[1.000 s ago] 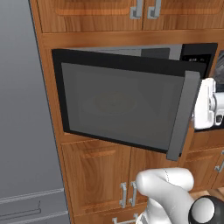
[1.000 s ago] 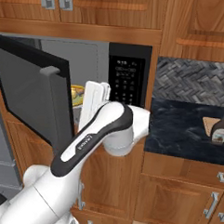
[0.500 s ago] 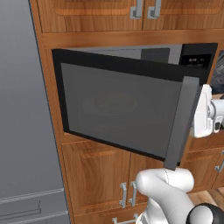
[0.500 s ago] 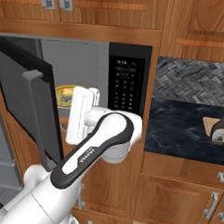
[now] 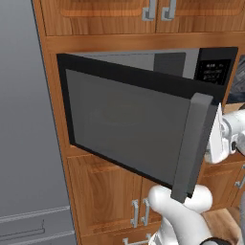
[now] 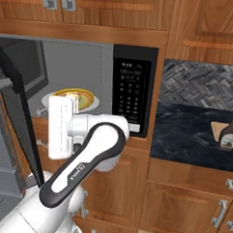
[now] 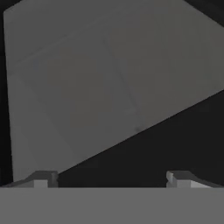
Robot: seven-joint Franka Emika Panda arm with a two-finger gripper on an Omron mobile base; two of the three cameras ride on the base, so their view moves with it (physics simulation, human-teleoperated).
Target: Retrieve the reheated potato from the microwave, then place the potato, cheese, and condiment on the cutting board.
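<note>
Microwave (image 6: pixel 91 78) door (image 5: pixel 139 134) swung wide so cavity's reachable; potato (image 6: pixel 74 96) on plate (image 6: pixel 56 100) inside, w/ gripper (image 7: pixel 112 179) spread wide, empty, facing grey door pane; condiment (image 6: pixel 230 136) by cutting board (image 6: pixel 219 129) well off to right, awaiting rest.

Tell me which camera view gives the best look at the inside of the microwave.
The right base view: the microwave cavity is open to it, with a yellowish plate inside. The left base view mostly gets the swung-out door, leaving a strip of cavity. The hand view faces grey door glass.
</note>
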